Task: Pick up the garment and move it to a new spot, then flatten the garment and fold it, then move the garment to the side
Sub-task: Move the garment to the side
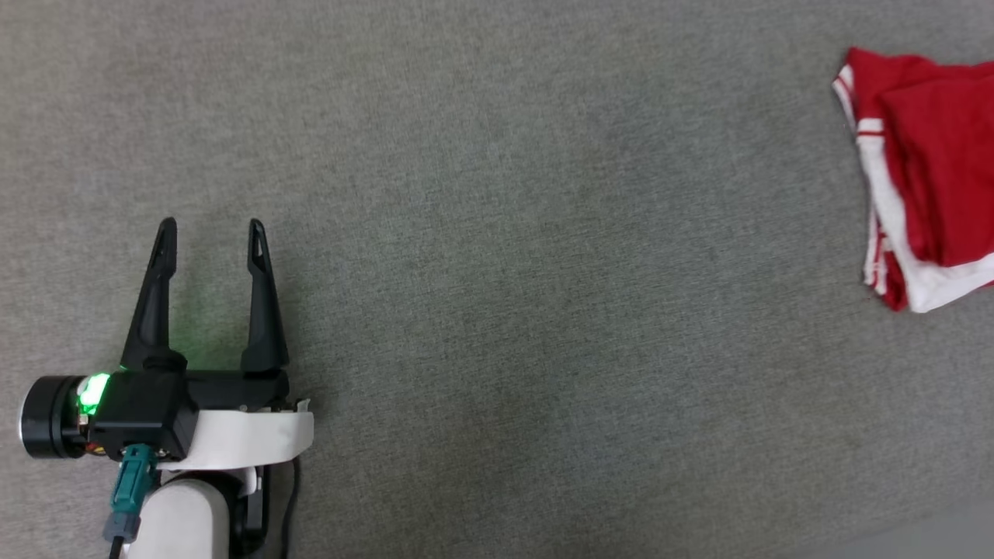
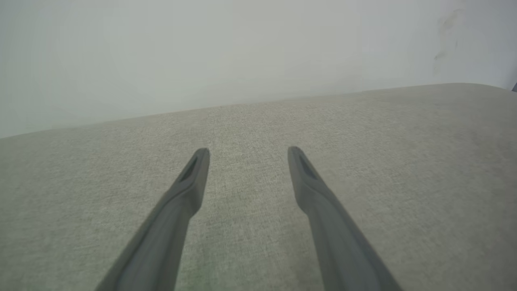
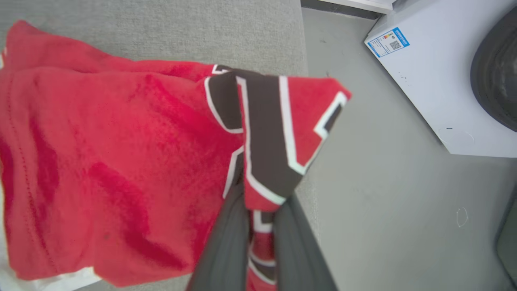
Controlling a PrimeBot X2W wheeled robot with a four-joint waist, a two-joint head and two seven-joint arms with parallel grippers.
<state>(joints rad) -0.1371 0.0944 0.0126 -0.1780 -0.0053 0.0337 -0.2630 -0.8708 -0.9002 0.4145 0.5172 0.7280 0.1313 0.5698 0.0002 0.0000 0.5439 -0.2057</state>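
garment (image 3: 121,161) looks folded; right end effector (image 3: 260,210) clamped on its corner, left end effector (image 1: 211,225) wide open, empty; probably just the side move to finish

In the head view the red jersey T-shirt (image 1: 928,171) runs off the right edge, so only its left part, with a white sleeve, shows. The bottom edge cuts off the left arm's pale forearm (image 1: 186,520). In the right wrist view a fold of the shirt, pinched in the right pincer (image 3: 262,202), covers the fingertips, and the numeral on it is partly folded under. A white box (image 3: 436,89) is cropped at the top and right edges, and its label (image 3: 387,41) is too small to read.
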